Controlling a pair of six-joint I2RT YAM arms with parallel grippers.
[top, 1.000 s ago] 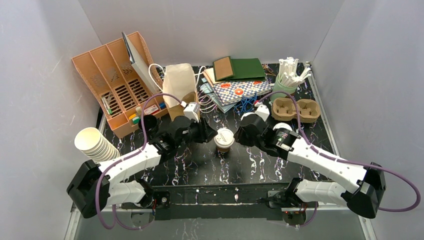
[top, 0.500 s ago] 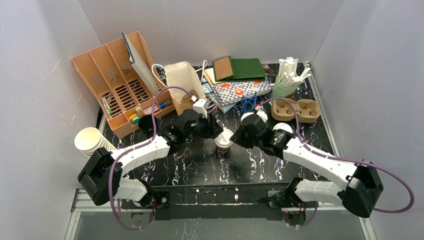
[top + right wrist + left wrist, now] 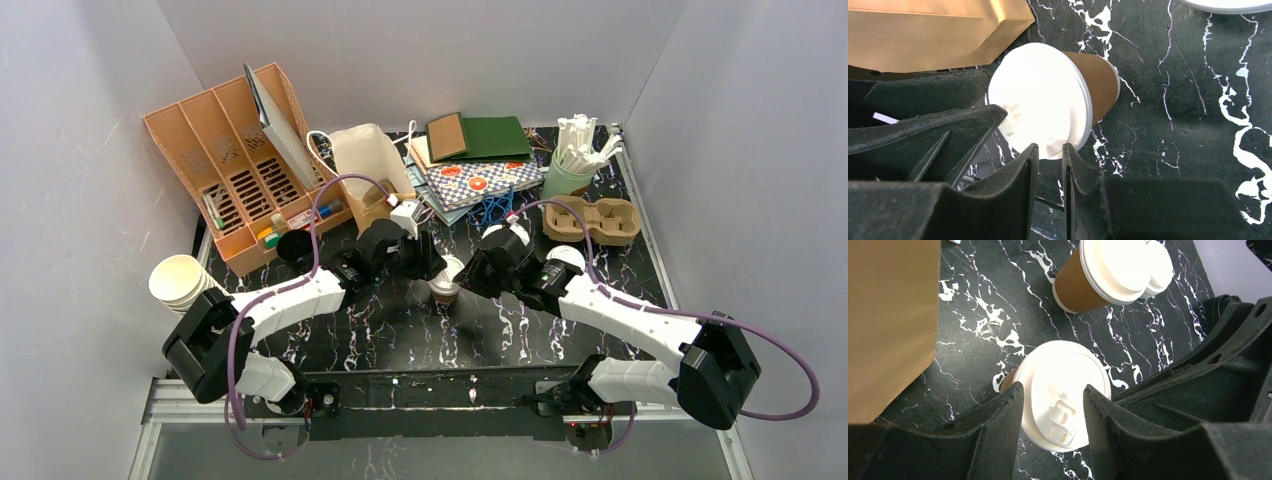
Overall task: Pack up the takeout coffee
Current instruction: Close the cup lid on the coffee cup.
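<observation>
Two brown cups (image 3: 1063,390) (image 3: 1098,275) show from left wrist, one from right.

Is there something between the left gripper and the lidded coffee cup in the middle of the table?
Nothing visible does. The left gripper hangs open just over the cup, its lid showing between the fingers.

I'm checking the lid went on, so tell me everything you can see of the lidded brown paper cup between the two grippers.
The tan-brown paper cup stands on the black marble-patterned table, capped by a round white plastic lid with a moulded sip tab. The left gripper's jaws straddle the lid from above; the right gripper's jaws, nearly together, sit at its rim. Whether either touches it is unclear.
</observation>
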